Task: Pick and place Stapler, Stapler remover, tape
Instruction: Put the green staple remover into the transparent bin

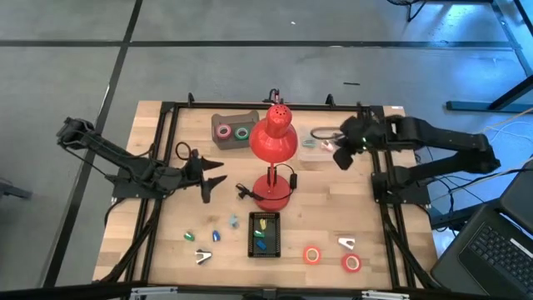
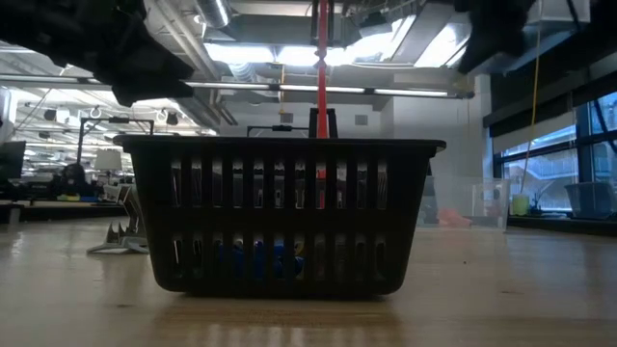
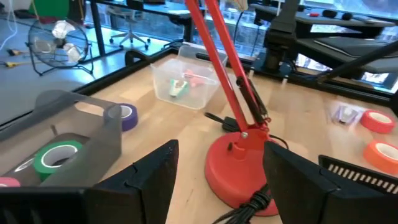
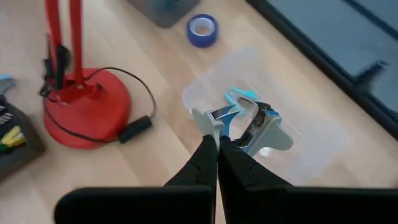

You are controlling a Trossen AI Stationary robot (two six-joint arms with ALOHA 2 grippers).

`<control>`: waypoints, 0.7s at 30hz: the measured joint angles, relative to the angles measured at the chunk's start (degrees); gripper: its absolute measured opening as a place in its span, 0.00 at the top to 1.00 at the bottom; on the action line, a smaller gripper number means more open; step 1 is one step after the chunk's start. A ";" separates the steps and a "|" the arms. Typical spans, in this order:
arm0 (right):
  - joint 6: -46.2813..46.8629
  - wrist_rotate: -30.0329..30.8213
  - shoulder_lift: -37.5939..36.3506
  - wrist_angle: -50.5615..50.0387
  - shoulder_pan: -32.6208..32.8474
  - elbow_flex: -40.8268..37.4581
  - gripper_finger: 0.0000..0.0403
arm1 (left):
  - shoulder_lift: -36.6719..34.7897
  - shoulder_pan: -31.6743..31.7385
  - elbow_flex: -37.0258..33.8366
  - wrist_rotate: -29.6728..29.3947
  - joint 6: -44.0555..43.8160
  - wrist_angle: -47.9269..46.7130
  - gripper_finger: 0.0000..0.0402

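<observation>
High view: right gripper [image 1: 342,156] hangs over the clear container [image 1: 314,143] at the table's far right, beside the red lamp [image 1: 273,142]. Left gripper [image 1: 210,177] hovers left of the lamp base, fingers spread, holding nothing. Grey bin [image 1: 233,127] at the far edge holds a pink tape roll [image 1: 222,131] and a green tape roll [image 1: 241,132]. Near edge: orange tape roll [image 1: 312,255], red tape roll [image 1: 351,263], and a second stapler remover [image 1: 346,243] between them, slightly farther back. Black basket [image 1: 265,234] sits in front of the lamp.

Low view: basket [image 2: 280,217] fills the frame; both arms are only dark shapes overhead, so finger state can't be told here.

Left wrist view: left fingers [image 3: 149,180] wide apart, empty, pointing at the lamp base [image 3: 245,168]. Green tape roll [image 3: 57,155] in the grey bin close by; clear container [image 3: 186,84] beyond.

Right wrist view: right gripper [image 4: 217,144] pressed together, pinching the stapler remover [image 4: 249,127] by one wing, over the clear container [image 4: 273,118]. Blue tape roll [image 4: 203,30] lies beyond.

Handling, judged: remover looks light and stiff, with smooth metal claws and likely slippery plastic wings. The edge pinch looks thin, so it could twist; a grip across the wing bodies would be safer. Tape rolls likely light and rigid, best grabbed across the ring wall.
</observation>
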 joint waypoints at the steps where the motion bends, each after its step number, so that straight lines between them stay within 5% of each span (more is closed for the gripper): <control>1: -1.89 -2.02 0.31 1.61 -2.03 -0.74 1.00 | 0.00 0.13 0.00 0.00 0.00 -0.02 0.44; 11: -10.46 -10.08 3.62 6.01 -19.24 -7.31 1.00 | 0.02 0.32 0.00 0.00 0.00 -1.09 0.44; 21: -14.09 -18.68 7.56 18.60 -29.68 -14.51 1.00 | 0.02 0.32 0.00 0.00 0.00 -1.09 0.44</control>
